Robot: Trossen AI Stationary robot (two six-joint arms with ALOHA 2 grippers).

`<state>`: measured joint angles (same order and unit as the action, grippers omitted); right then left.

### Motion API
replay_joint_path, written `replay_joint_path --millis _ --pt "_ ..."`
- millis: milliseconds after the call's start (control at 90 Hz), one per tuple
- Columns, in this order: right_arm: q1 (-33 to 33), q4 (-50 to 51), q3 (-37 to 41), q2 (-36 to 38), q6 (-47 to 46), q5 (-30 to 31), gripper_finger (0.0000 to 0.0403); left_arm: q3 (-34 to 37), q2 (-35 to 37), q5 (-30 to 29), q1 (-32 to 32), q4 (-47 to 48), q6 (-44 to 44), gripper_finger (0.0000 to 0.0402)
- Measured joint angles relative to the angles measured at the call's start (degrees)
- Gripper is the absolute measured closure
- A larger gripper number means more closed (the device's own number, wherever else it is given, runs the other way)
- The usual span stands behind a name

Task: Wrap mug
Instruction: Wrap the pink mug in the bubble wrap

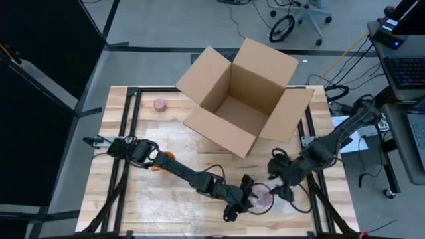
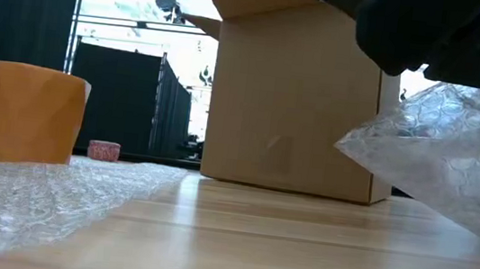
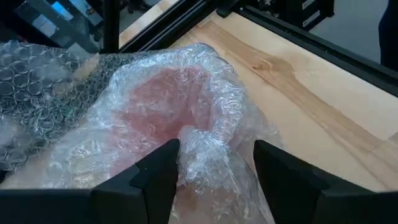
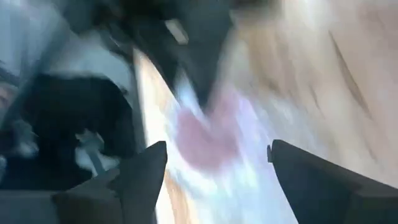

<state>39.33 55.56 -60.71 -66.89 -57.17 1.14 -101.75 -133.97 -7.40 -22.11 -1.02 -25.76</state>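
Note:
A pink mug (image 3: 163,102) lies bundled in clear bubble wrap (image 1: 264,198) near the table's front edge, right of the middle. In the low view the bundle (image 2: 454,168) fills the right side. My left gripper (image 3: 214,171) is open, its fingers standing on either side of a crumpled ridge of the wrap. My right gripper (image 1: 274,183) is just beyond the bundle on its right side, open and facing the pink bundle (image 4: 205,140). An orange mug (image 2: 29,112) stands upright on a flat sheet of bubble wrap (image 2: 24,196) at the left. My left gripper comes at the bundle from the table's left. A crumpled ridge of the wrap (image 3: 198,149) rises between its open fingers. The ridge lies against the inner side of one finger (image 3: 163,169) and is not pinched. Whether my right gripper touches the wrap, I cannot tell.
An open cardboard box (image 1: 242,96) stands at the far middle of the table, flaps spread. A small pink roll (image 1: 160,104) lies at the far left. The black frame rails (image 1: 129,126) run along both sides of the table top.

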Motion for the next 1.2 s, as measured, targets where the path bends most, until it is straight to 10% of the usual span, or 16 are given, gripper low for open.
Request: replay_joint_path --millis 300,733,1067,1200 --pt "10.2 13.9 1.8 -1.5 -22.7 -1.3 0.0128 0.0 0.0 0.0 0.0 -0.1 0.0 0.0208" --pt "17.6 -6.1 17.4 -2.8 -26.2 10.3 0.0139 0.0 0.0 0.0 0.0 -0.2 0.0 0.0208" --pt "17.8 -12.3 17.0 -2.8 -21.1 16.9 0.0369 0.0 0.0 0.0 0.0 -0.2 0.0 0.0208" --pt "16.5 -18.5 16.5 -2.8 -15.9 17.4 0.0392 0.0 0.0 0.0 0.0 -0.2 0.0 0.0208"
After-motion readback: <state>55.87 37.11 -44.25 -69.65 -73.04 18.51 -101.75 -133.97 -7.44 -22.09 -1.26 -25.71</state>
